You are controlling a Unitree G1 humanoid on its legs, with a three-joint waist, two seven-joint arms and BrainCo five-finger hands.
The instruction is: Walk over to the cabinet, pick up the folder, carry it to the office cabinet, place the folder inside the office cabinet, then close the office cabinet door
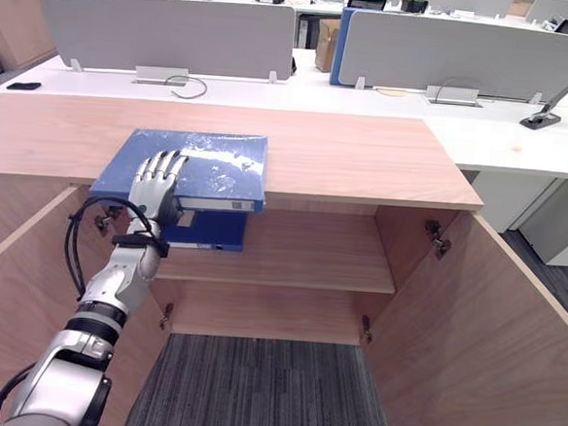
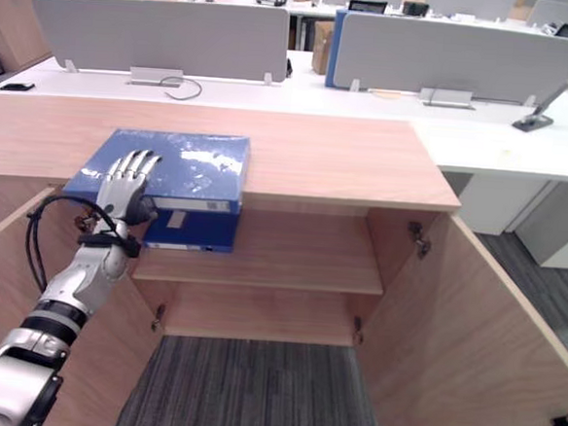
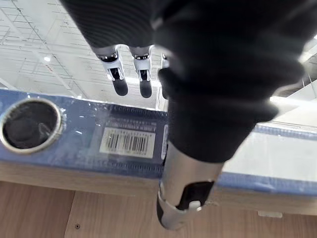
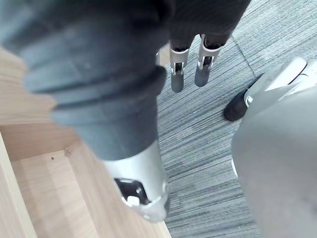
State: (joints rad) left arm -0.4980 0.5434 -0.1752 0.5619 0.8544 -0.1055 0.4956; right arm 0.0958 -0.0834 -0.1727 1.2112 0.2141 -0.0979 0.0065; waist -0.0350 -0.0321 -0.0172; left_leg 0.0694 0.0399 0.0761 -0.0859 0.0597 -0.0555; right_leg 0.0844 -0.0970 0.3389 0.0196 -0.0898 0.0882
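Left hand (image 1: 155, 188) is nearest, reaching up from the lower left to the front edge of the cabinet (image 1: 366, 160). Its fingers (image 3: 119, 82) are straight and slightly spread, laid over the top cover of the folder (image 1: 219, 168). The thumb (image 3: 185, 188) hangs down in front of the folder's spine; can't tell if it presses there. Nothing is gripped.

The folder is blue, shiny wrap, lying flat on the cabinet top toward its left part, spine at the front edge above the open compartment. The spine shows a metal-rimmed finger hole (image 3: 30, 124) and a white barcode label (image 3: 128, 142). A darker blue block (image 1: 205, 231) with a small white tag sits just under the folder's front, inside the cabinet opening; can't tell whether it belongs to the folder.

Both cabinet doors are swung wide open: left door (image 1: 7, 272), right door (image 1: 491, 325). One wooden shelf (image 1: 301, 248) runs across the inside of the cabinet. Grey striped carpet (image 1: 252, 386) lies in front of the cabinet, between the doors.

Right hand (image 4: 138, 173) hangs low beside a wooden cabinet panel, over the carpet. Its fingers (image 4: 177, 77) are straight and relaxed, holding nothing.

Behind the cabinet is a white desk (image 1: 370, 100) with two grey divider screens (image 1: 170, 34) and (image 1: 451, 54). Also on it are a loose dark cable (image 1: 187, 87) and a small black flat item (image 1: 24, 86) off toward the cabinet's left end.
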